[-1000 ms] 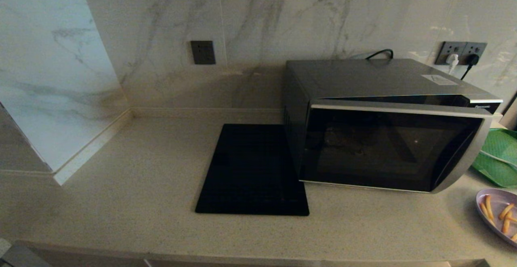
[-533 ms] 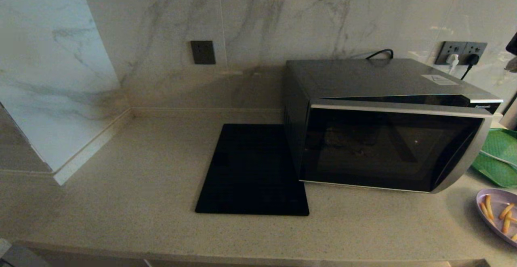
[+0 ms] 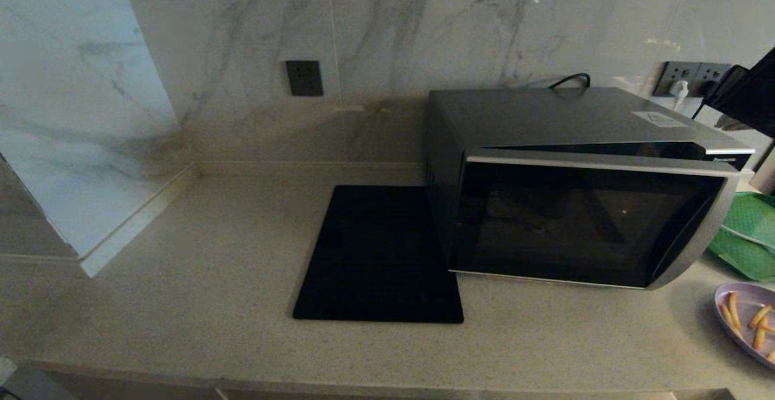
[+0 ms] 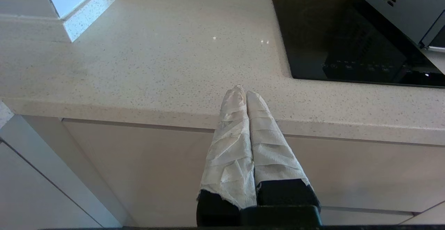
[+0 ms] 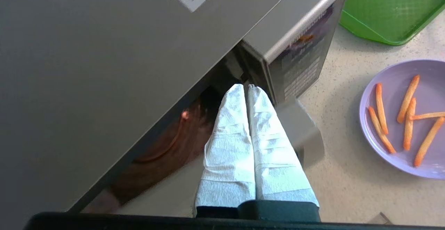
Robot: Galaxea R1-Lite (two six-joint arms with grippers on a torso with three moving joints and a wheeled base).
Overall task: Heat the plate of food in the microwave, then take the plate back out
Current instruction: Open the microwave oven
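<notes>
The silver-grey microwave (image 3: 575, 194) stands on the counter with its dark glass door (image 3: 581, 224) slightly ajar, leaving a gap at the top right. My right arm (image 3: 748, 94) reaches in above the microwave's right front corner. The right gripper (image 5: 245, 86) is shut, its wrapped fingertips over the gap between door and button panel (image 5: 302, 70), holding nothing. The lilac plate of food (image 3: 748, 321) sits on the counter right of the microwave, its fries showing on the plate (image 5: 403, 118) in the right wrist view. My left gripper (image 4: 242, 91) is shut and parked by the counter's front edge.
A flat black mat (image 3: 378, 255) lies left of the microwave. A green tray (image 3: 748, 236) sits behind the plate at the right. Wall sockets (image 3: 690, 76) with plugged cables are behind the microwave. A marble side wall (image 3: 72, 115) bounds the counter's left.
My right arm has come into the head view from the upper right edge and moved left toward the microwave's top right corner. Microwave, plate and left arm have not moved.
</notes>
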